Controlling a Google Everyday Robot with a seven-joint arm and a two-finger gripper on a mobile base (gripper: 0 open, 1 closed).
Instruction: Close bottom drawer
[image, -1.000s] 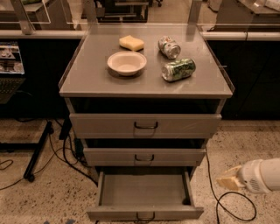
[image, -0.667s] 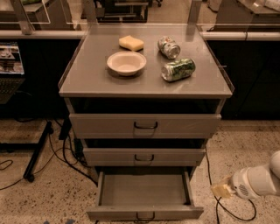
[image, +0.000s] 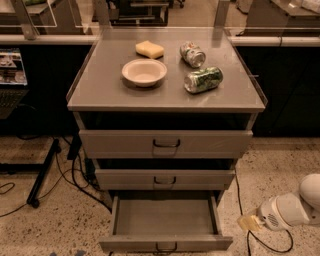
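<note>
**Desk:** Where's the drawer you're after?

**Operator:** I have the bottom drawer (image: 131, 243) at the lower edge of my view, pulled far out of the cabinet. Its grey front panel sticks out well past the two above it, and its dark wire handle (image: 166, 247) sits at the centre, partly cut off by the frame edge.

**Desk:** And the others?

**Operator:** The middle drawer (image: 200, 178) and the top drawer (image: 115, 143) each stand slightly proud of the frame.

**Desk:** Where's the gripper?

**Operator:** The gripper (image: 248, 222) is low on the right, over the speckled floor (image: 280, 165), pointing left toward the open drawer but apart from it – beside its right front corner, not touching. The white arm (image: 292, 207) runs off the right edge. I can't tell whether the gripper is spread or pressed together.

**Desk:** Anything on top?

**Operator:** A pale bowl (image: 144, 71), a yellow sponge (image: 149, 49) behind it, and two cans lying on their sides – a silver can (image: 192, 53) and a green can (image: 203, 79) nearer me.
</note>
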